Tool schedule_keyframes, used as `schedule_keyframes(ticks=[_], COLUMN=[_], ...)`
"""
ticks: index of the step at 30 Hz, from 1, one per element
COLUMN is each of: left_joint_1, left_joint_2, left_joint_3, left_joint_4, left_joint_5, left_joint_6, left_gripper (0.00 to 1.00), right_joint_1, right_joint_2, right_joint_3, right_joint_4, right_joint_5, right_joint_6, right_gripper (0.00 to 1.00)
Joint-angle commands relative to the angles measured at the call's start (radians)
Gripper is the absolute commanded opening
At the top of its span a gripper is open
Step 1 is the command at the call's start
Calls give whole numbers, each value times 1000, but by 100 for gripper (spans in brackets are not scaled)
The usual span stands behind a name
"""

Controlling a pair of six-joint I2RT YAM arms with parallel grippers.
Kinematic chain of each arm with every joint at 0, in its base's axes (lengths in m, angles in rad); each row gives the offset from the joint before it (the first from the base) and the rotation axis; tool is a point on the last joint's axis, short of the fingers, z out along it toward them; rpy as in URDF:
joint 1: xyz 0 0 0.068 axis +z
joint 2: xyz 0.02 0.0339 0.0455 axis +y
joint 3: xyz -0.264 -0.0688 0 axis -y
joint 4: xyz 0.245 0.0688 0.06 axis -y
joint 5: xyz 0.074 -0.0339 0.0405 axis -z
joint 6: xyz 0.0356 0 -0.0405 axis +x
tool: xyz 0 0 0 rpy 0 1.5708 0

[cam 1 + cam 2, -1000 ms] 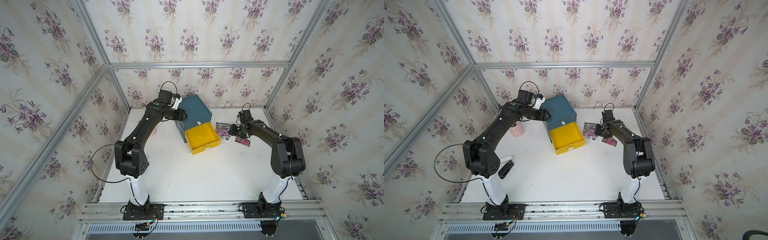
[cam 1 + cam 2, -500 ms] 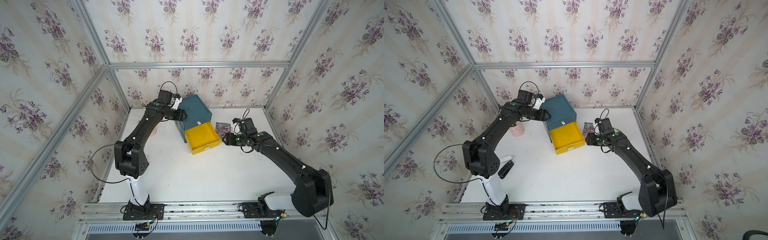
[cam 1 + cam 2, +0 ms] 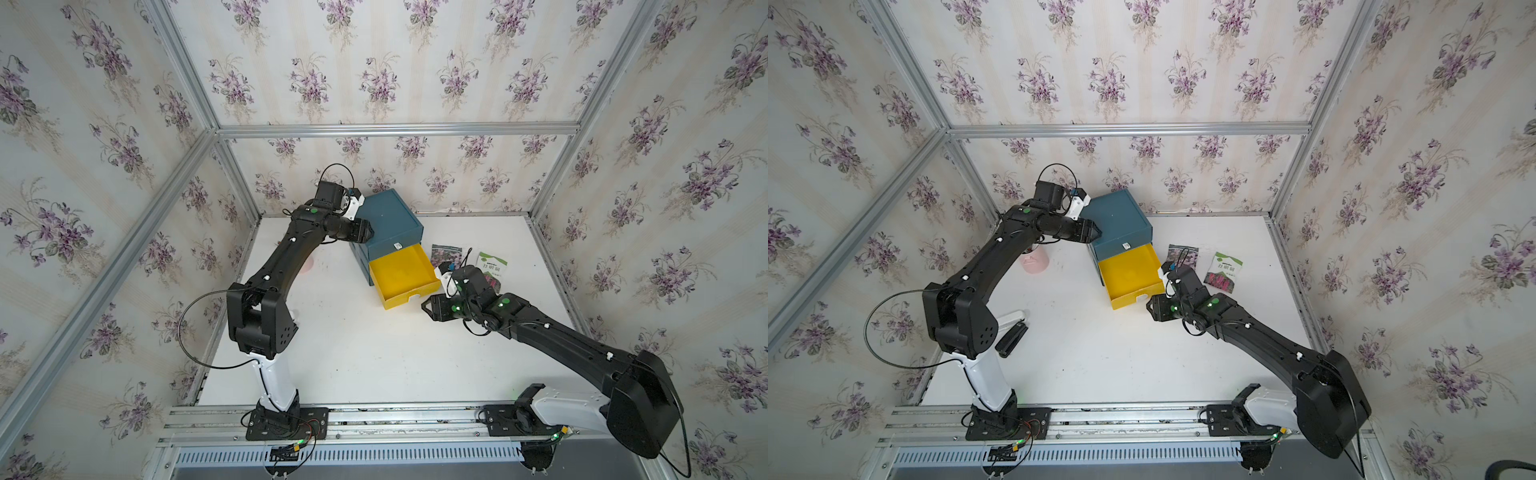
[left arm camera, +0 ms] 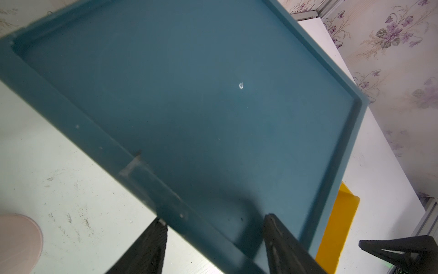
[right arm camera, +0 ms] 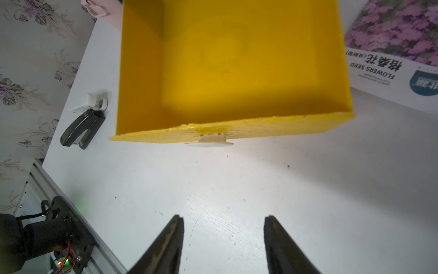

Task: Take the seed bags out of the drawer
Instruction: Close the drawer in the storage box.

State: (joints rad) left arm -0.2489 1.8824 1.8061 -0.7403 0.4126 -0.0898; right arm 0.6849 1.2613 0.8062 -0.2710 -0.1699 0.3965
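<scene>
The yellow drawer (image 3: 409, 300) stands pulled out of the blue cabinet (image 3: 388, 224), and only its bare floor (image 5: 237, 59) shows. Two seed bags lie on the table right of the drawer. One has pink-purple blooms (image 3: 446, 254) (image 5: 391, 47). The other is white-green with magenta blooms (image 3: 491, 266) (image 3: 1225, 272). My right gripper (image 3: 424, 306) (image 5: 224, 217) hangs open and empty over the table, just before the drawer's front. My left gripper (image 3: 368, 230) (image 4: 214, 218) is clamped across the cabinet's top left edge.
A pink cup (image 3: 1034, 262) stands left of the cabinet. A black stapler (image 3: 1011, 338) and a small white object (image 3: 1013, 320) lie near the left arm's base. Papered walls and aluminium posts close in the white table (image 3: 374, 353).
My right arm has drawn back from the seed bags and swung round to the front of the drawer. The left arm has stayed on the cabinet.
</scene>
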Motion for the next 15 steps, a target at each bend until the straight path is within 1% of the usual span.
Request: schedule_keyframes(ticks=[1,6,15], left_joint_1=[-3,-3,-3], left_joint_2=[12,12,8], left_joint_3=[-17,-16,-16], left_joint_4=[-166,-166,-167], left_joint_5=[-60,-60,-60], left_joint_6=[50,50,55], left_gripper=[67,67,67], right_joint_1=[20,46,59], right_joint_2=[10,58,160], right_joint_3=[-26,-52,-32], right_joint_4=[127,222,340], right_joint_5=[30,59,105], right_joint_6=[18,18,0], right_gripper=[55,50,42])
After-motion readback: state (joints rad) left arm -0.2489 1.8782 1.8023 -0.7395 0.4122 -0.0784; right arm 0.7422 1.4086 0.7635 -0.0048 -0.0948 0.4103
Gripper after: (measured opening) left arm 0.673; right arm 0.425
